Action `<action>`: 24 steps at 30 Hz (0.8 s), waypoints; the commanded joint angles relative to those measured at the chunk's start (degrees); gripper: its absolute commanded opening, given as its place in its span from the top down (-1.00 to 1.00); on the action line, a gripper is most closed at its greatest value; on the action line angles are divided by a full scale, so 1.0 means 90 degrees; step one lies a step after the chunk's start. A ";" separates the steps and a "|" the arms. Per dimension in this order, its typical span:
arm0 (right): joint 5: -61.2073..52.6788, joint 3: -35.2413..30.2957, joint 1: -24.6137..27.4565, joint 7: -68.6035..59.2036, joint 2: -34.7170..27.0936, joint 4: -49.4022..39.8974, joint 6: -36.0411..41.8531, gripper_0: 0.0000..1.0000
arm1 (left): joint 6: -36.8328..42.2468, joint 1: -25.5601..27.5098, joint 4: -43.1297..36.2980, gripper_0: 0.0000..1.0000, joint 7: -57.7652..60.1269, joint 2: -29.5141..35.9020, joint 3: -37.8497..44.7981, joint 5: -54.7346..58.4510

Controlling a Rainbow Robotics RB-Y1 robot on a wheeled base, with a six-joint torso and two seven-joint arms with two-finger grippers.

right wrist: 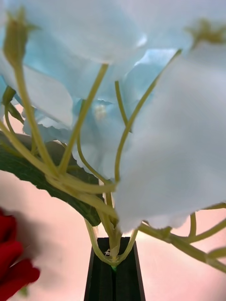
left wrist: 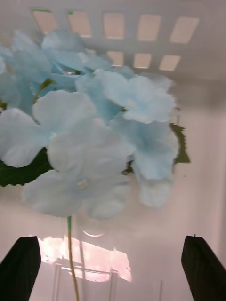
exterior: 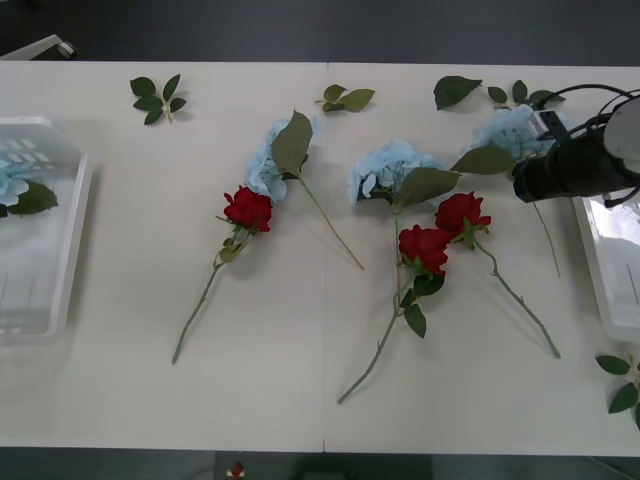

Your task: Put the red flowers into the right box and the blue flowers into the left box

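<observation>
The table (exterior: 300, 400) is lying pale and wide before me. The left box (exterior: 60, 250), ribbed and slotted, is sitting at its left edge, and the right box (exterior: 612, 270) is showing at the right edge, near my right arm.

My right gripper (right wrist: 113, 270) is reaching in from the right at the far right part of the table. Its black fingers are pressed together, pinching the base of a blue flower's stalks (right wrist: 113, 249), so it is gripping the rightmost blue flower (exterior: 510, 130). A red bloom (right wrist: 12, 263) is showing just beside it in the wrist view.

My left gripper (left wrist: 113, 268) is hanging over the left box with its fingers (left wrist: 19, 268) spread wide and holding nothing. Below it one blue flower (left wrist: 94, 141) is lying inside the box, its head (exterior: 12, 180) with a green leaf at the box's far end.

Two more blue flowers are lying on the table: one left of centre (exterior: 268, 165) and one at centre (exterior: 385, 170). The three red flowers are lying on the table too: one (exterior: 248, 208) touching the left-of-centre blue head, and two (exterior: 424, 246) (exterior: 460, 213) close together, just nearer than the centre blue head.

Loose leaf sprigs (exterior: 158, 98) are scattered along the far edge and at the near right corner.
</observation>
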 commanded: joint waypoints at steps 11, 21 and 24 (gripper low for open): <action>-0.5242 -0.0808 -0.0322 0.3302 -0.1068 -0.0054 0.0751 1.00 | 0.2044 -0.1379 -0.0745 -1.00 0.0226 0.0196 0.0357 0.1426; -0.5945 -0.2243 -0.0322 0.4571 0.0465 -0.0054 0.1874 1.00 | 0.1379 -0.1262 -0.0911 -1.00 -0.0595 -0.0664 -0.0219 0.3291; -0.5935 -0.2702 -0.0312 0.4659 0.1021 -0.0073 0.2265 1.00 | 0.1311 -0.1037 -0.0911 -1.00 -0.1347 -0.1044 -0.0219 0.3955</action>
